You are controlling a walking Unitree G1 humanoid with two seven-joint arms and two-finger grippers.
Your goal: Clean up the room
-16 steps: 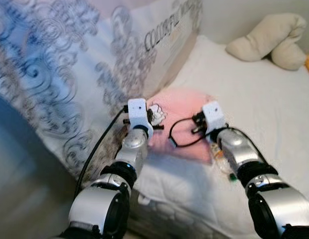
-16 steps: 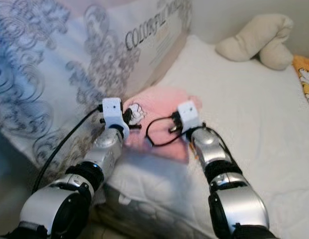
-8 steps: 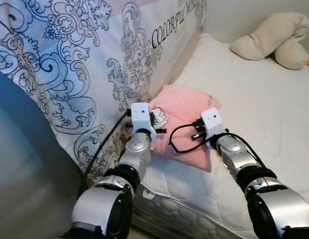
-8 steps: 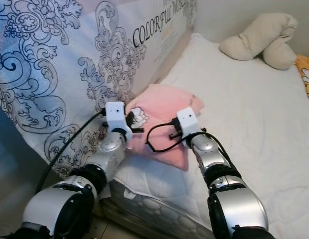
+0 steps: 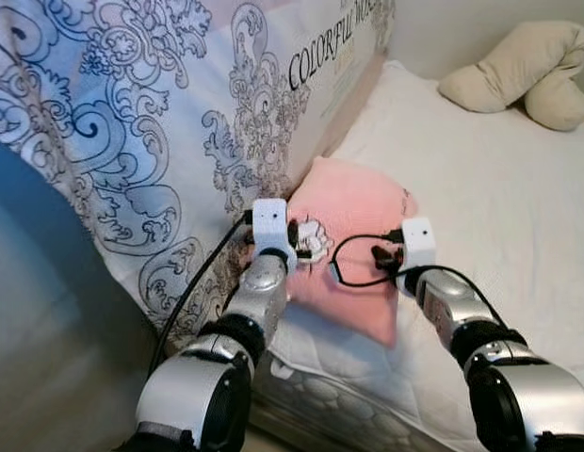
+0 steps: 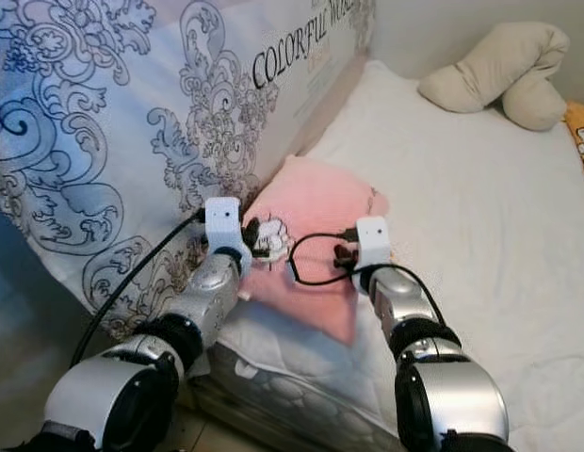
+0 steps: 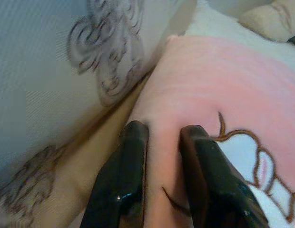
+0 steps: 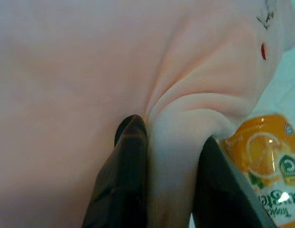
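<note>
Left eye view: a soft pink pillow with a cartoon print (image 5: pixel 353 221) lay on the white mattress (image 5: pixel 499 188), against an upright patterned mattress (image 5: pixel 160 122). The left gripper (image 7: pixel 162 137) pinched a fold of it, and the right gripper (image 8: pixel 173 142) clenched another fold (beside an orange juice bottle (image 8: pixel 264 161)). A beige cushion (image 5: pixel 523 71) lay well apart.

a soft pink pillow (image 5: pixel 353 212) with a cartoon print lies tilted on the white mattress (image 5: pixel 480 179), its left edge against the patterned bedding (image 5: pixel 151 122).
</note>
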